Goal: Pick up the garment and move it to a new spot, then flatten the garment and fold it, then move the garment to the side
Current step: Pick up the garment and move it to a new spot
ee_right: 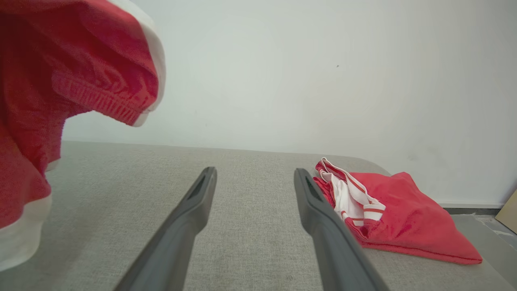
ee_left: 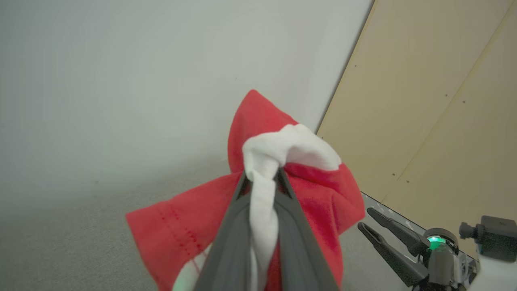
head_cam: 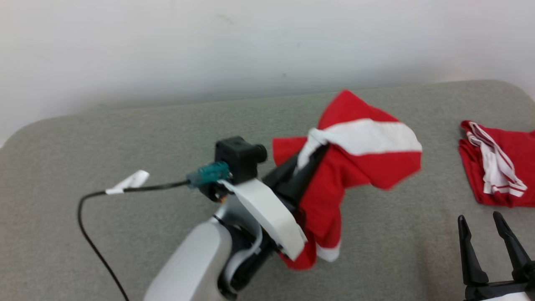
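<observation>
The left gripper [head_cam: 312, 155] is clamped on a bunched white band of the red-and-white garment [head_cam: 368, 167], its two fingers pressed close around the cloth in the left wrist view [ee_left: 261, 178]. The garment [ee_left: 181, 230] hangs from that grip over the middle of the grey padded surface [head_cam: 125, 138], one red corner pointing toward the wall [head_cam: 167, 50] and a white hem drooping at the near side (whether that hem brushes the padding cannot be told).

The surface's far edge runs along the wall and rounds off at both far corners. To the left of the arm the padding lies bare, crossed by a thin black cable [head_cam: 87, 217]. A second red garment [head_cam: 497, 167] lies folded by the right edge, with a bare strip between it and the hanging cloth.

The right gripper [head_cam: 480, 225] sits low at the near right, fingers spread apart [ee_right: 255, 171] and holding nothing, just short of that second garment [ee_right: 396, 218].
</observation>
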Robot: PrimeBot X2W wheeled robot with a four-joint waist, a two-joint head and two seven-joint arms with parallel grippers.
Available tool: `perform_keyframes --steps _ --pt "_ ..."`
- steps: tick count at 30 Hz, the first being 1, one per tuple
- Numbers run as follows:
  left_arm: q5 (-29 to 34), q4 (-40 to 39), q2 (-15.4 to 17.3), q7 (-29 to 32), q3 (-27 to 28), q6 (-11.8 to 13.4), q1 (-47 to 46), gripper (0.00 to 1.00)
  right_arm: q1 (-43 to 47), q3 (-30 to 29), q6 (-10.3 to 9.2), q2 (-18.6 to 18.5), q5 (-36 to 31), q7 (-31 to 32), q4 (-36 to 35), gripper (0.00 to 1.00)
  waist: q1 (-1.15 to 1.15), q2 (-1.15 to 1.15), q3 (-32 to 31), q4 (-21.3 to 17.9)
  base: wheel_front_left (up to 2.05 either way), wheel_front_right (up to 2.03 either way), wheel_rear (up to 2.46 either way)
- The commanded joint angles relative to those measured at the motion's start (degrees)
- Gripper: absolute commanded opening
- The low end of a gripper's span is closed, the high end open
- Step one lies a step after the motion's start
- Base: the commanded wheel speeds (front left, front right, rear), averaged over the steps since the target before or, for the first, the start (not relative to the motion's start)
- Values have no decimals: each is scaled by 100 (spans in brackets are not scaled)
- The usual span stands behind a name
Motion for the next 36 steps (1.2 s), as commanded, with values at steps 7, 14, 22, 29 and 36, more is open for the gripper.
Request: perform_keyframes --steps 7,14,22,29,36 --pt "-864 -30 3 -77 -790 340 363 0 -75 -50 -14 12 50 -15 -32 100 1 -1 113 -478 0 0 0" --pt "-977 1101 70 -272 -868 613 217 0 -120 -16 -14 39 70 -15 3 100 1 -1 236 -644 0 0 0" --pt "-1087 2637 586 -387 -418 558 -35 0 -95 -5 -14 61 49 -15 87 100 1 -1 244 -663 0 0 0" --pt "-983 3591 790 -825 -275 557 -205 100 -72 9 -14 42 18 -15 191 100 1 -1 186 -555 0 0 0" --pt "-743 4053 689 -1561 -356 657 -250 100 -24 2 -14 7 -7 -15 250 100 1 -1 4 -451 0 0 0"
